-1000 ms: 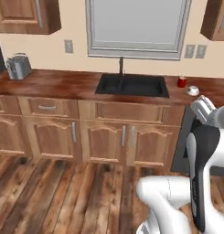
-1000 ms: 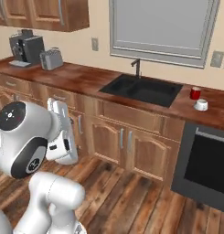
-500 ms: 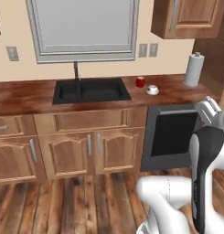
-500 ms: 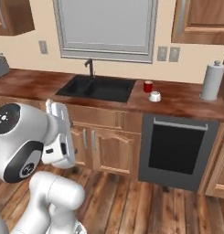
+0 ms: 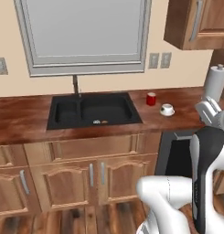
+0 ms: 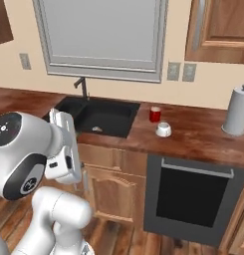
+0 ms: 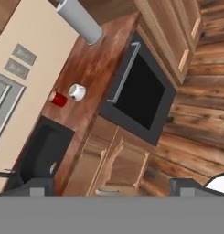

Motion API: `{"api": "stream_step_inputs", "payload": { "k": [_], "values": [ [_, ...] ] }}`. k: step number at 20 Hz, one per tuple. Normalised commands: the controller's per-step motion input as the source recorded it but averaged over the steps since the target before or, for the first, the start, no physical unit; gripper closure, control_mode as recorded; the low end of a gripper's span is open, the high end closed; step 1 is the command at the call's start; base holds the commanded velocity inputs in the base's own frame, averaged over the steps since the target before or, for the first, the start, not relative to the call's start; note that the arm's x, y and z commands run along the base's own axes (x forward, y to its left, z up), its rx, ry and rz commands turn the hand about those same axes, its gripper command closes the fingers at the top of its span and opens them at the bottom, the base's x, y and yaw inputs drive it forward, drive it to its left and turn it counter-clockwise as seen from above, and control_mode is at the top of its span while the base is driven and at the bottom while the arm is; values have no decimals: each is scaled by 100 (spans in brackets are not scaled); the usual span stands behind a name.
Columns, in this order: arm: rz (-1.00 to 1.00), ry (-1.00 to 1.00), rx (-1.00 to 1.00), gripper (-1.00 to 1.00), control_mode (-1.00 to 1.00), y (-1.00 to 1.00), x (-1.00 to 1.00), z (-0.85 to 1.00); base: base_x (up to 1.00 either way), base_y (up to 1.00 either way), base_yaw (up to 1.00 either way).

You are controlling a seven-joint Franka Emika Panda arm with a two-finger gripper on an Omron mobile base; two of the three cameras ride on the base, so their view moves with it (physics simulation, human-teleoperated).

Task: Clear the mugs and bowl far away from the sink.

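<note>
The black sink (image 5: 95, 112) is set into the wooden counter under the window. To its right stand the mugs, close together: a red one (image 5: 151, 98) (image 6: 155, 114) (image 7: 58, 98) and a white rounded one (image 5: 167, 109) (image 6: 164, 129) (image 7: 77, 92). The bowl is out of view. A small pale and orange spot lies on the basin floor, too small to identify. My gripper (image 7: 109, 188) is open with nothing between its fingers. It hangs over the floor in front of the cabinets, well short of the counter and the mugs.
A thin dark faucet (image 5: 76, 84) rises behind the sink. A paper towel roll (image 6: 238, 110) stands at the counter's right end. A black-fronted appliance (image 6: 193, 199) sits under the counter below the mugs. Wall cupboards (image 6: 220, 27) hang at upper right.
The base has driven right along the counter, so the whole scene has shifted left. The sink and mugs are now closer and nearer the middle. The gripper has stayed open.
</note>
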Motion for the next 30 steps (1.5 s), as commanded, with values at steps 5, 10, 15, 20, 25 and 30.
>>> {"api": "stream_step_inputs", "payload": {
  "k": [5, 10, 15, 20, 25, 30],
  "values": [
    [0, 0, 0, -100, 100, 0, 0, 0, 84, -82, 8],
    [0, 0, 0, -100, 100, 0, 0, 0, 24, -93, 19],
    [0, 0, 0, -100, 100, 0, 0, 0, 4, -32, 11],
    [0, 0, 0, -100, 100, 0, 0, 0, 8, -26, 12],
    [0, 0, 0, -100, 100, 0, 0, 0, 51, -18, 12],
    [0, 0, 0, -100, 100, 0, 0, 0, 37, -30, 15]
  ]
}}
